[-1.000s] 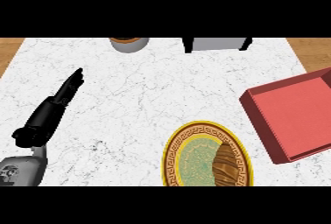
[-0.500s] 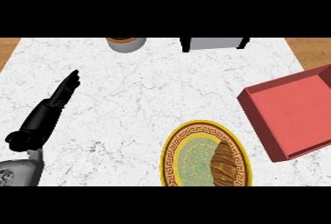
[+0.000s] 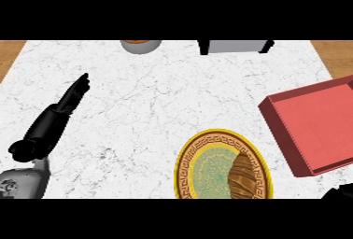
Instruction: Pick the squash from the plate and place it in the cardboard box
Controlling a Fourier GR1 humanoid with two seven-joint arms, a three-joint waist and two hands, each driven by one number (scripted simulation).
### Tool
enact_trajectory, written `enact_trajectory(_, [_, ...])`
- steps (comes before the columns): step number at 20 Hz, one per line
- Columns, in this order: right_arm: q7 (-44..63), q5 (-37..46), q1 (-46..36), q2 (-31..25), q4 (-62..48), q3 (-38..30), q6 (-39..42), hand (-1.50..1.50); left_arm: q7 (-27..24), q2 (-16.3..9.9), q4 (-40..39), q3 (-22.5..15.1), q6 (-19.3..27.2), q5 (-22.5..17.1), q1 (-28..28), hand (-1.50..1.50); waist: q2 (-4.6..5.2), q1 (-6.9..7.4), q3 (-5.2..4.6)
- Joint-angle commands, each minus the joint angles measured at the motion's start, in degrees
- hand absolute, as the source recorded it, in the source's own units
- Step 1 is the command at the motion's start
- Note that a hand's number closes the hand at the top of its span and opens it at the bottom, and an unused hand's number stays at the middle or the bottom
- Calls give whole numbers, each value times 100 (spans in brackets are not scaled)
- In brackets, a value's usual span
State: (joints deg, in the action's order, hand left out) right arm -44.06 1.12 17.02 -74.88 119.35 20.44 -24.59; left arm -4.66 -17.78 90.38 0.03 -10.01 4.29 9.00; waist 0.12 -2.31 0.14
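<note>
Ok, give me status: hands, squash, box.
Left hand open over counter, holding nothing. Right hand barely in view at lower right. Squash on plate. Box to the right, path clear.

White marble counter (image 3: pixel 172 93), wood strips at both sides. Grey bowl (image 3: pixel 140 45) at far edge; grey appliance (image 3: pixel 234 46) right of it, well apart.

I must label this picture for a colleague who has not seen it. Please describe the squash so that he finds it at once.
On the white marble counter, look near the lower edge for the round plate with a yellow patterned rim, left of the red box. The squash lies on its right half: the only long, brown, streaked thing there.
</note>
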Motion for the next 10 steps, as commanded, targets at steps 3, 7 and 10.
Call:
enact_trajectory(3, [-664,-2062,-406,-374,-1569,-1477,1351,150,6,64,-204,-64,-45,48,260,0,21,170,-4])
enact_trajectory(7, [-1042,-1500,-1009,-481,-2964,-1617,1961,150,161,265,-206,-271,5,176,518,0,36,338,-4])
enact_trajectory(10, [-982,-947,-1389,-774,-3592,-1342,2349,150,-63,78,-386,-136,-208,85,563,0,86,515,-6])
